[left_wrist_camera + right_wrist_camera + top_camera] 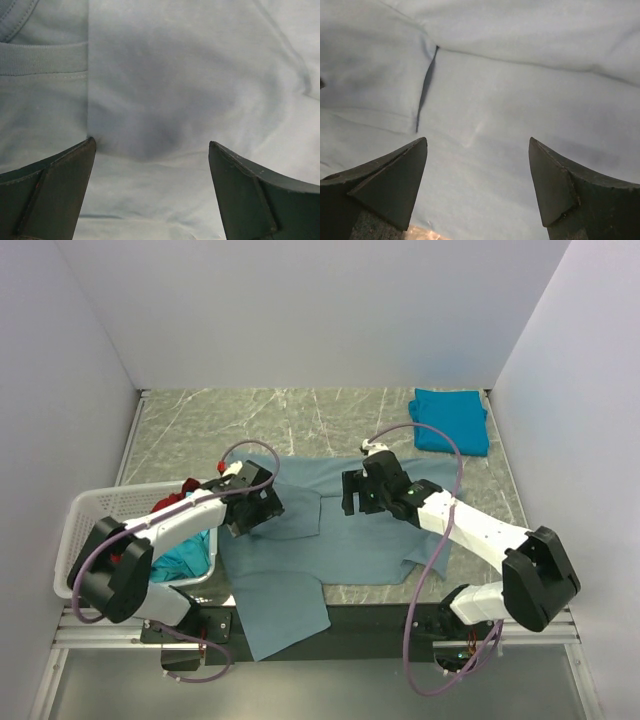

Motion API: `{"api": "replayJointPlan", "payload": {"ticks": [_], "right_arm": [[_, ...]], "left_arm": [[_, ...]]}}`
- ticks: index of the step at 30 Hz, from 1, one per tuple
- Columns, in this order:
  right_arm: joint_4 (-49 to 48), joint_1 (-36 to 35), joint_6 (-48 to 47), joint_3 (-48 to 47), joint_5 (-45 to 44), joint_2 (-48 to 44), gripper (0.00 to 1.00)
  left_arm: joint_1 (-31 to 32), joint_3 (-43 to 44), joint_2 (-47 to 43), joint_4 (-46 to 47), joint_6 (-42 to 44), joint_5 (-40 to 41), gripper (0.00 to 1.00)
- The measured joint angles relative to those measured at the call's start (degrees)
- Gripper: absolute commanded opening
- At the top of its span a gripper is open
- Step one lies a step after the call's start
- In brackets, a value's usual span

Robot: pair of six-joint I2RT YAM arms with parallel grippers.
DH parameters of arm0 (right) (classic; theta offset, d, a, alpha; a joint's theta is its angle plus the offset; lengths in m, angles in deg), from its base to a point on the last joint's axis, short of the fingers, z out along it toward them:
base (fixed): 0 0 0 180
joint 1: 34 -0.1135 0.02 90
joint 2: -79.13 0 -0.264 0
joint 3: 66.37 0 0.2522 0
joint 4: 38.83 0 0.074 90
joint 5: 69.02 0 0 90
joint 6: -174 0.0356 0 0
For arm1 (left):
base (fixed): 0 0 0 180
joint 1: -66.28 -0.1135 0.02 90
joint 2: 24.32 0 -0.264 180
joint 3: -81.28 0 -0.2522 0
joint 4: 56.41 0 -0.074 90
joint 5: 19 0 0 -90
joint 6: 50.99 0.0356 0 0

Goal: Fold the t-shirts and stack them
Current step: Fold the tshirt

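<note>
A large dusty grey-blue t-shirt [330, 540] lies spread on the table, its lower part hanging over the near edge. A folded sleeve lies on its middle. My left gripper [262, 512] is open just above its left part; the cloth [165, 100] fills the left wrist view between the fingers. My right gripper [352, 495] is open just above its upper middle, with cloth [495, 110] under it. A folded teal-blue t-shirt [450, 420] lies at the far right. Red [172, 500] and turquoise [185, 560] shirts sit in the basket.
A white lattice laundry basket [100, 510] stands at the left edge of the table, under my left arm. White walls close in the left, back and right sides. The marble table top [250, 420] shows at the back.
</note>
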Motion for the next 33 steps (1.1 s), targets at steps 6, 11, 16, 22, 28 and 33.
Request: {"api": "replayJointPlan", "payload": {"ticks": [6,11,16,22,28,33], "right_arm": [[-0.39,-0.04,0.92,0.98,1.16,-1.25,0.88],[-1.05,-0.13,1.29,2.36,1.16,-1.9,0.88],[-0.26,0.13,1.77,3.61,-0.17,-2.56,0.88],[1.22,6.45,2.51,4.26,-1.6,-7.8,0.9],[2.4,19.47,4.0,4.09,-1.55,-9.84,0.92],[3.43,29.14,4.09,0.11,0.04,-2.71,0.93]], "left_arm": [[0.04,-1.38,5.22,3.76,0.28,0.61,0.99],[0.07,-1.22,5.62,4.42,-0.17,1.18,0.99],[0.07,-1.22,5.49,4.09,-0.26,1.27,0.99],[0.42,-1.09,1.55,0.33,0.28,1.55,0.99],[0.37,4.59,-1.6,0.02,2.69,2.32,0.99],[-0.22,11.91,3.98,4.57,5.38,2.49,0.99]]}}
